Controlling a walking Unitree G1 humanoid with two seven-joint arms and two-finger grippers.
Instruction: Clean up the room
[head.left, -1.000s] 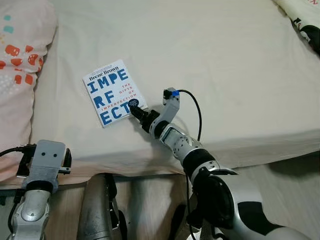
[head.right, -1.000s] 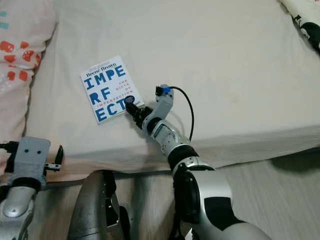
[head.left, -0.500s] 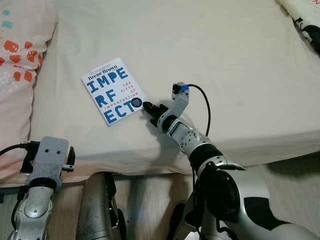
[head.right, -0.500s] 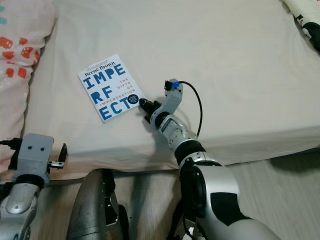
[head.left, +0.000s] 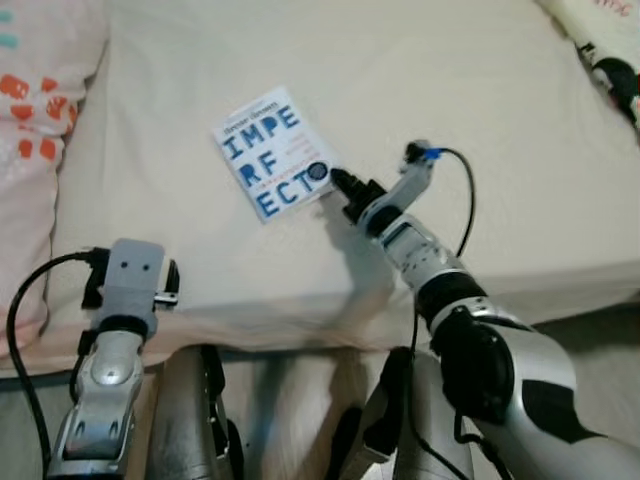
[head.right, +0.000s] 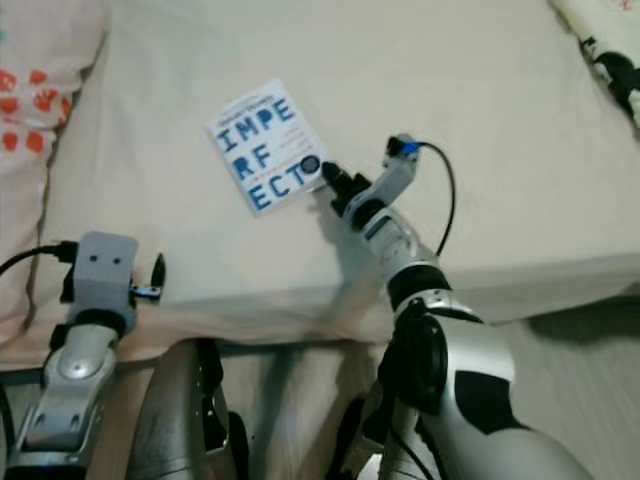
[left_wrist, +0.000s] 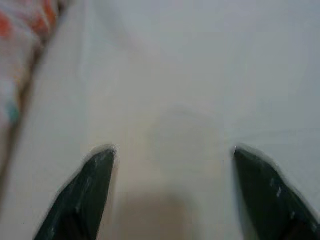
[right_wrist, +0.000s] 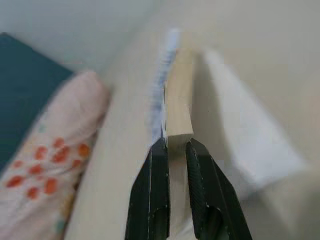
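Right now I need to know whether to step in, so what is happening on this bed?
The robot's right end effector has closed its two black fingers on the near corner of the white and blue book, which is held above the cream bed. In the right wrist view the fingers pinch the book's edge. The left end effector is open and idle at the mattress edge, near the patterned pillow.

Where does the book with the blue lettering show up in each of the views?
Left eye view: book upper centre, held above the bed.
Right eye view: upper centre-left.
Left wrist view: not in it.
Right wrist view: edge-on, pinched between the right gripper fingers.
Shared landmark: the orange-spotted pillow.
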